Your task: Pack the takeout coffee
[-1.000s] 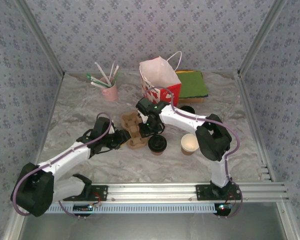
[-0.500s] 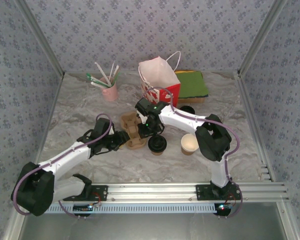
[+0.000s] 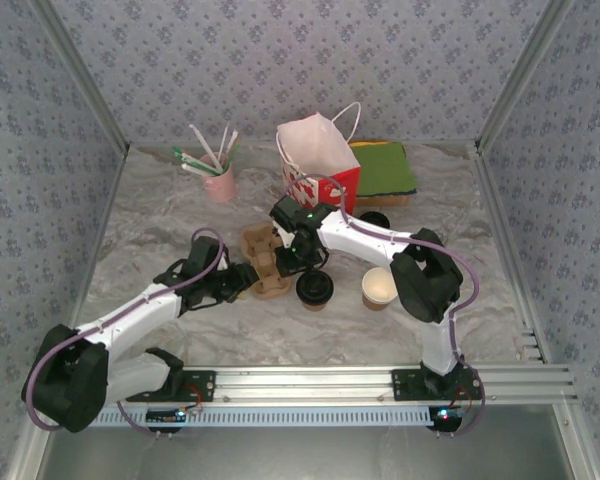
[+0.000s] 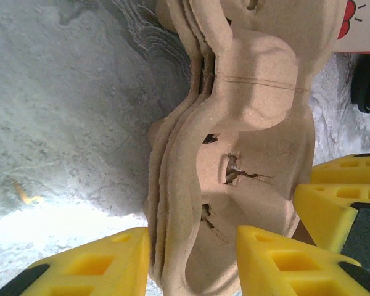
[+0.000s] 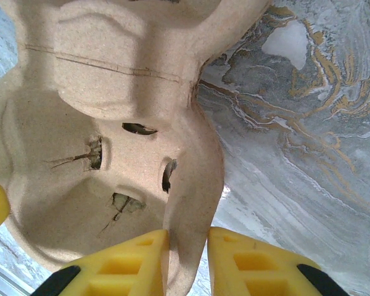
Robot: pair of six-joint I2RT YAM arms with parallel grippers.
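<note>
The takeout coffee stands upright on the desk, just right of the carrier stack and touching neither tool. It is a small brown paper cup under a round black lid, its long axis vertical, lid up. It sits just near and right of the right tool, so the right arm looks the closer one. That tool is clamped on the rim of the top carrier. The left tool grips the stack's near-left edge, with the layers between its fingers. Both tools are busy, so one likely has to let go before reaching the cup.
</note>
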